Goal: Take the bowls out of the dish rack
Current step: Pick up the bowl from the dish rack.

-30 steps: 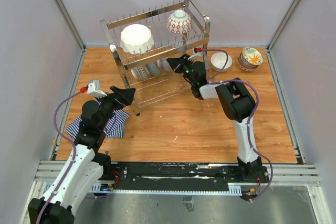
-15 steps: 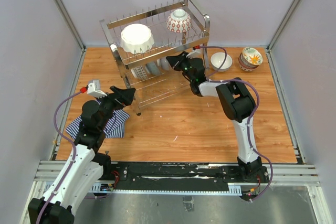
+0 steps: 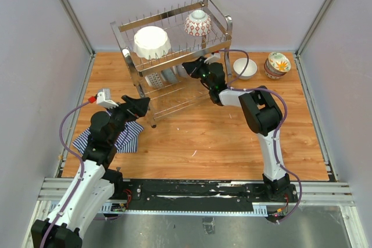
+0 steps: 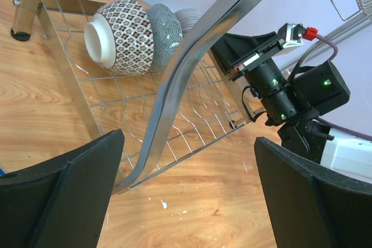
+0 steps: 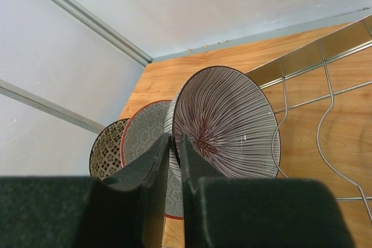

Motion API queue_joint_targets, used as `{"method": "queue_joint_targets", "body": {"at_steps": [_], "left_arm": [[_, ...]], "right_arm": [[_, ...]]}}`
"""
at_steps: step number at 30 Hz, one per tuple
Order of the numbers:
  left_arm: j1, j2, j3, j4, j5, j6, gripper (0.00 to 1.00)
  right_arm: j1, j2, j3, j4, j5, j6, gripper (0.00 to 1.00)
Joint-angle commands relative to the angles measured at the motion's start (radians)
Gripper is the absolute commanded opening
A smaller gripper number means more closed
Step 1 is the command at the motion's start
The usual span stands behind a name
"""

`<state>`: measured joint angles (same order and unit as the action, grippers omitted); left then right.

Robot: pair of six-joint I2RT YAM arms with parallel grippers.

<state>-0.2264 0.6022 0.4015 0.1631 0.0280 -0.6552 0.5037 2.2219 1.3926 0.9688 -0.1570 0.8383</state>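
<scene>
The dish rack [image 3: 174, 24] stands at the back. A large white bowl [image 3: 151, 42] and a red-lattice bowl [image 3: 198, 24] sit on its upper tier. My right gripper [image 3: 189, 66] reaches into the lower tier, where several bowls stand on edge. In the right wrist view its fingertips [image 5: 175, 139] stand a narrow slit apart, and the rim of a striped bowl [image 5: 229, 123] lines up with that slit. Whether they press on the rim does not show. A red-rimmed hexagon-patterned bowl [image 5: 145, 137] stands behind it. My left gripper [image 4: 189, 190] is open and empty over the wood by the rack's front leg [image 4: 186, 68].
A plain white bowl [image 3: 244, 68] and stacked floral bowls [image 3: 278, 64] sit on the table right of the rack. A blue-white striped cloth [image 3: 125, 137] lies under my left arm. The rack's upper tier hangs low over my right wrist.
My right gripper has pushed a little further up and left, deeper under the rack's upper tier. The left arm has not moved.
</scene>
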Motion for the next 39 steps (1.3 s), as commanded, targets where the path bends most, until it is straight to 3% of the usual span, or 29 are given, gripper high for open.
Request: {"method": "queue_joint_targets", "body": {"at_steps": [1,28,39], "left_arm": [[-0.006,-0.012,-0.005,0.029,-0.002,0.011,1.00],[-0.006,-0.006,-0.013,0.037,-0.003,0.011,1.00],[-0.007,-0.007,-0.013,0.037,-0.003,0.011,1.00]], "right_arm": [[0.018,0.010,0.026,-0.030,-0.037,-0.016,0.14],[0.021,0.057,0.063,-0.071,-0.094,-0.031,0.21],[0.021,0.063,0.080,-0.076,-0.108,-0.032,0.05]]}}
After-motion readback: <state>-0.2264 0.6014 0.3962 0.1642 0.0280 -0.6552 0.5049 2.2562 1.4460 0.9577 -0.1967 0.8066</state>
